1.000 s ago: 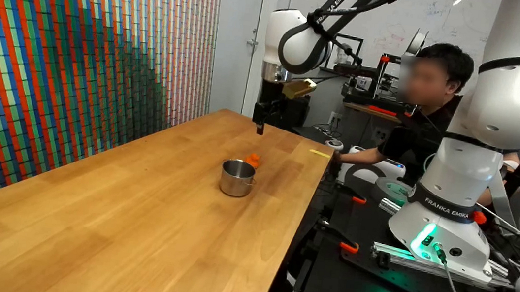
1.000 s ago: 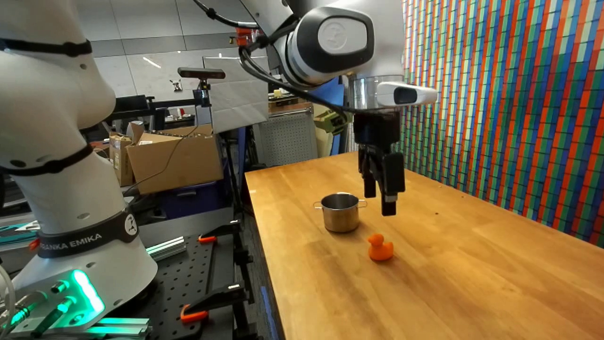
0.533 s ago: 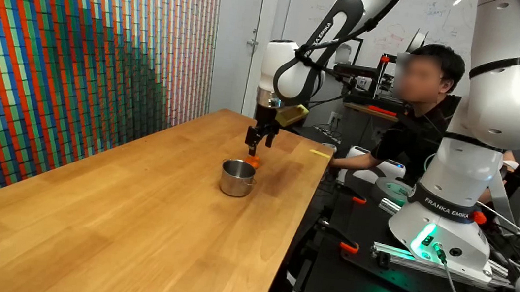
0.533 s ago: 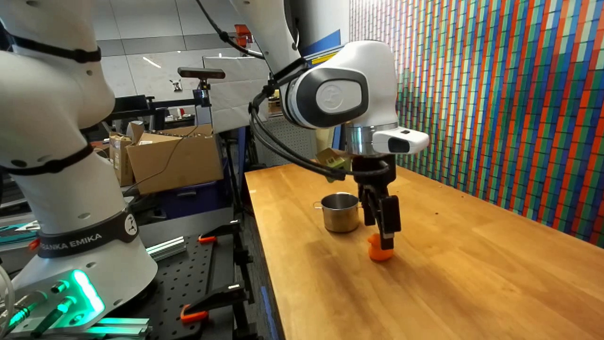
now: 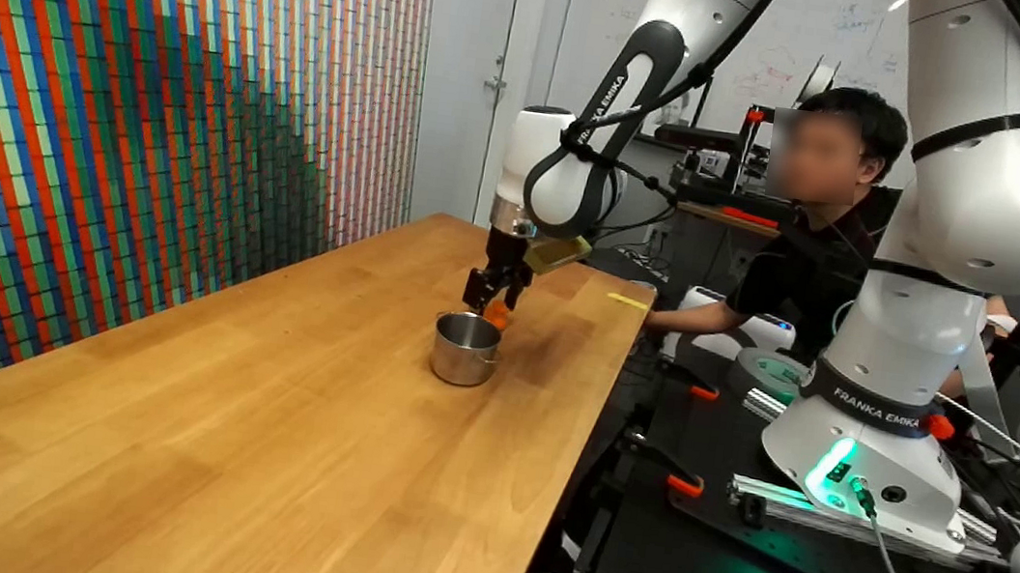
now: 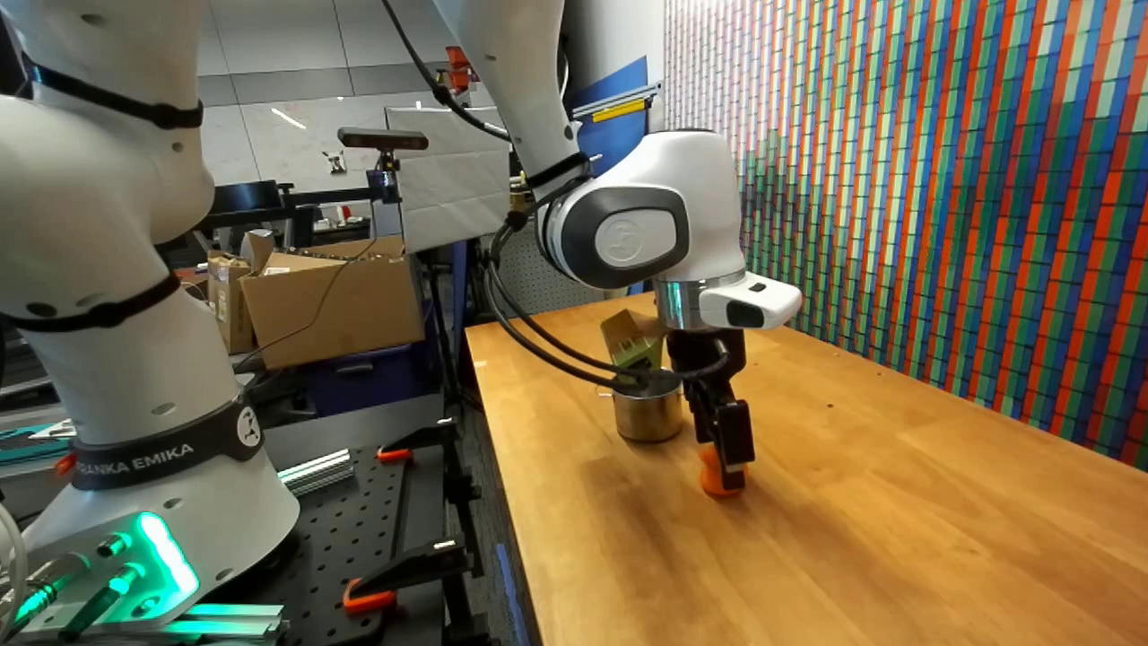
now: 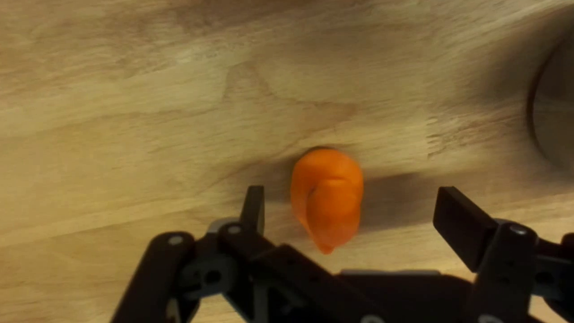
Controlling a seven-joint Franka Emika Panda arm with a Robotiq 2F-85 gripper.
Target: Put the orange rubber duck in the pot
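Observation:
The orange rubber duck [image 5: 497,313] stands upright on the wooden table right beside the pot [image 5: 464,356]; it also shows in an exterior view [image 6: 710,475], partly hidden by a finger. My gripper [image 5: 492,303] points down with its fingers around the duck, also in an exterior view [image 6: 720,460]. In the wrist view the gripper [image 7: 354,209] is open. The duck [image 7: 329,199] lies between the fingers, nearer the left one, with gaps on both sides. The pot [image 6: 647,420] is upright, its rim partly hidden by the arm's cable; its side [image 7: 556,107] shows at the wrist view's right edge.
The wooden table [image 5: 278,433] runs along a colourful striped wall [image 5: 155,87]. The robot's base stands on a black bench [image 6: 359,502] with clamps beside the table edge. A person [image 5: 819,227] sits behind the table's far corner. A yellow tape strip [image 5: 628,301] lies on the table.
My gripper has come down from well above the table to the duck, with its fingers now on either side of it. The duck and the pot have not moved.

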